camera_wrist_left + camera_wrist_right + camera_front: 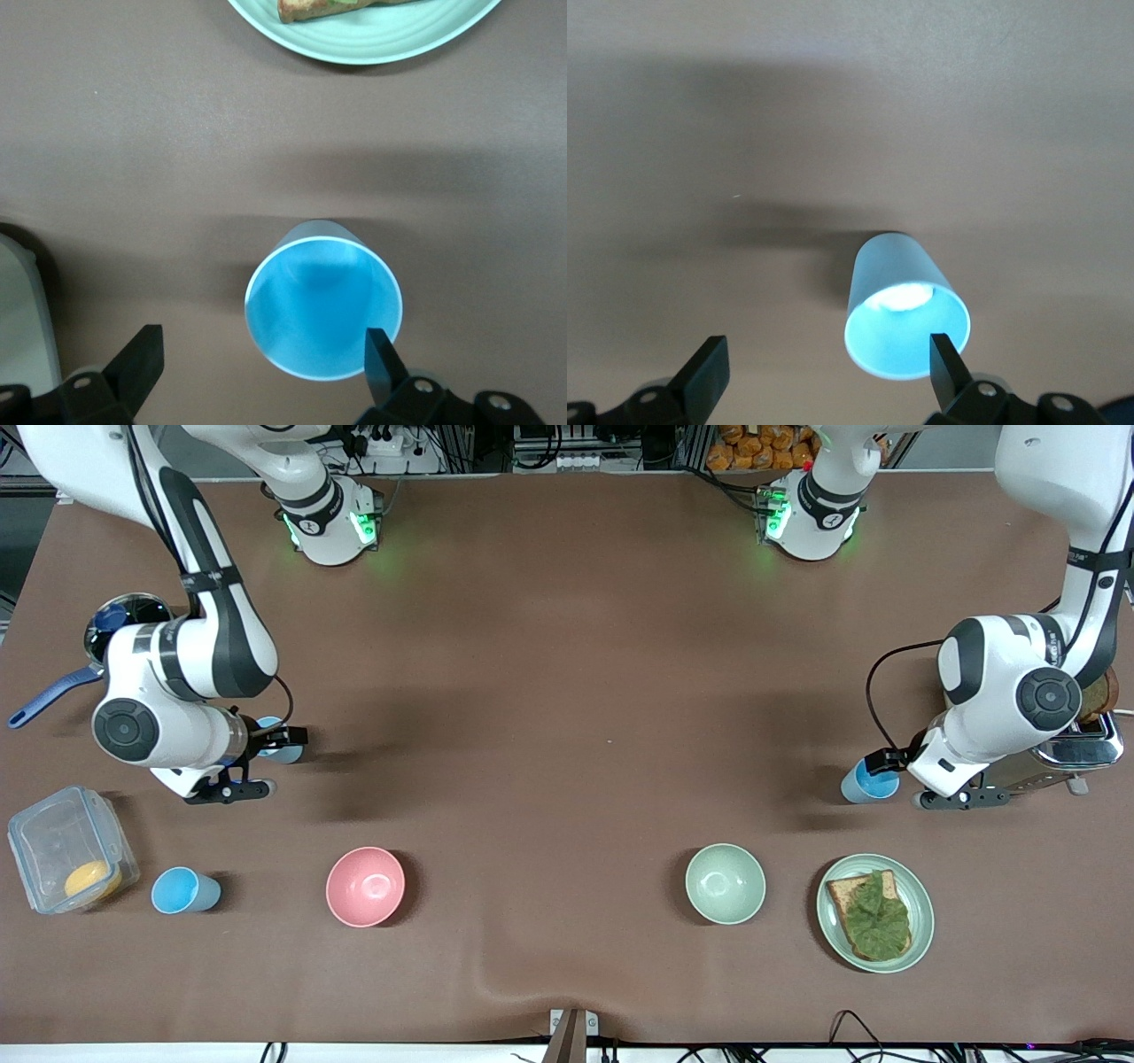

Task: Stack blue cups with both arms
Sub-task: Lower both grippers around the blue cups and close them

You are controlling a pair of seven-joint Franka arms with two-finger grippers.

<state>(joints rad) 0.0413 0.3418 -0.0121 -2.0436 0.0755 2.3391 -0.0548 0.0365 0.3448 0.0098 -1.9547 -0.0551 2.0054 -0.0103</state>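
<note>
Three blue cups stand upright on the brown table. One blue cup (870, 782) is toward the left arm's end; in the left wrist view (323, 301) its rim sits just inside one finger (383, 359) of my open left gripper (261, 363). In the front view the left gripper (961, 797) hangs low beside this cup. A second cup (283, 750) is partly hidden by my right hand; in the right wrist view (908, 310) its rim is at one finger (943, 367) of my open right gripper (826, 372). The right gripper (229, 788) is empty. A third cup (184, 890) stands nearer the camera.
A pink bowl (365, 886) and a green bowl (725, 883) stand near the front. A green plate with toast and lettuce (917, 903) is beside the green bowl, and its rim shows in the left wrist view (372, 40). A clear box (71, 849), a pan (124, 615) and a toaster (1076, 746) stand at the table's ends.
</note>
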